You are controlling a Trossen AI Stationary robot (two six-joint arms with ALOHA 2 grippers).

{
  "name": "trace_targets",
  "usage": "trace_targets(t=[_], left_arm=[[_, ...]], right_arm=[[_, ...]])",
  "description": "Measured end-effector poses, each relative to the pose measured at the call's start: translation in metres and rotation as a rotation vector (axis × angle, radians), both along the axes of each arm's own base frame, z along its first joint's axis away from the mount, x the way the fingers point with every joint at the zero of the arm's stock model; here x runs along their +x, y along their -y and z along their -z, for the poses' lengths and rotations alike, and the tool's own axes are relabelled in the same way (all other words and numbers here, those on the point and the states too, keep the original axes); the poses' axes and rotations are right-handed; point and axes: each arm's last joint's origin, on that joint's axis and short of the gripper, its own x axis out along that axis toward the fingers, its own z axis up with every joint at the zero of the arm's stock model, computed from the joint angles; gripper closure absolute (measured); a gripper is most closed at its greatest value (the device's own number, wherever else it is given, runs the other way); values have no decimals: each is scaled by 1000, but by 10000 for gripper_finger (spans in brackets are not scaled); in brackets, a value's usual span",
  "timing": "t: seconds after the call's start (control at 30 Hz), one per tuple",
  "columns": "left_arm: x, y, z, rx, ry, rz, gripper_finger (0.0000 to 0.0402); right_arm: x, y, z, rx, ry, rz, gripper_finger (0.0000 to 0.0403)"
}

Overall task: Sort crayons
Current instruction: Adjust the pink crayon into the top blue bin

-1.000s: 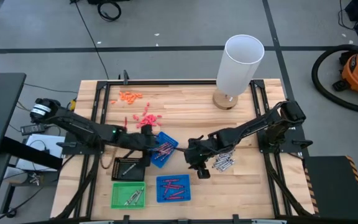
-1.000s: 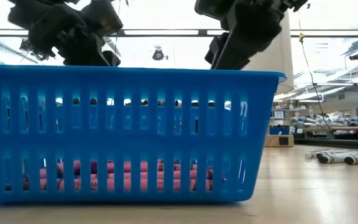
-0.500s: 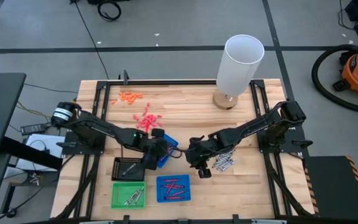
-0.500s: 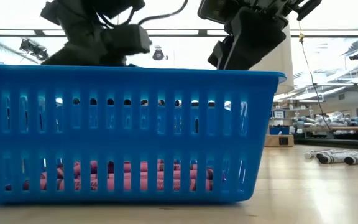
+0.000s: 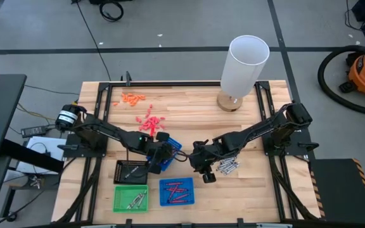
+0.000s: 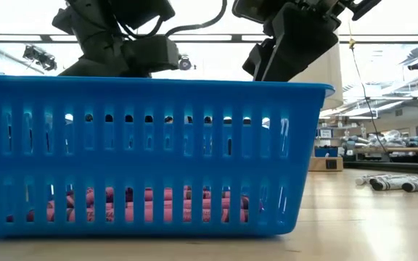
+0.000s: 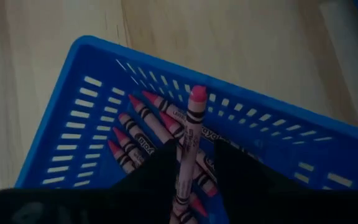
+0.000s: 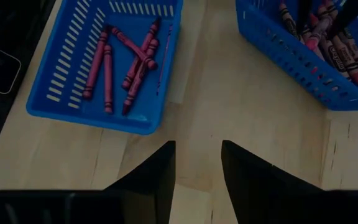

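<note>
Wrappers on the crayons carry dark printed bands; the lettering is too blurred to read. Left gripper (image 7: 191, 186), over the central blue basket (image 7: 98, 74), has its jaws still closing around one pink-tipped red crayon (image 7: 190, 134) standing upright above more red crayons (image 7: 135, 140) lying in that basket. Front blue tray (image 8: 61, 93) holds several maroon crayons (image 8: 126, 62). Right gripper (image 8: 197, 165) hovers over bare table (image 8: 253, 112), jaws apart and holding nothing; grey crayons (image 5: 228, 166) lie loose just beside it.

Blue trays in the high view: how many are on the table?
2. The first blue tray sits mid-table. The second blue tray sits toward the picture's bottom, right of the green tray. None seems hidden.
</note>
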Motion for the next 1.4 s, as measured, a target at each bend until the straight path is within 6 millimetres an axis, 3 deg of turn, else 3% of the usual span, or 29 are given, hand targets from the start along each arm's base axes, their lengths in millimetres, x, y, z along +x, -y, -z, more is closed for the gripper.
trace_targets(t=[0.33,0.47,0.83,1.2,1.4], left_arm=[[0,0,0,-22,4,-37,368],[-1,0,1,-25,-12,-50,382],[2,-9,-14,-89,-64,-265,381],[0,-17,-13,-188,-94,-453,380],[-1,-17,-13,-197,-102,-470,340]], right_arm=[[-1,0,1,-14,-6,4,266],[-2,1,2,-21,-22,1,266],[-4,1,0,-30,-27,-9,266],[-4,1,0,-33,-27,-14,266],[-5,2,1,-42,-42,-20,266]])
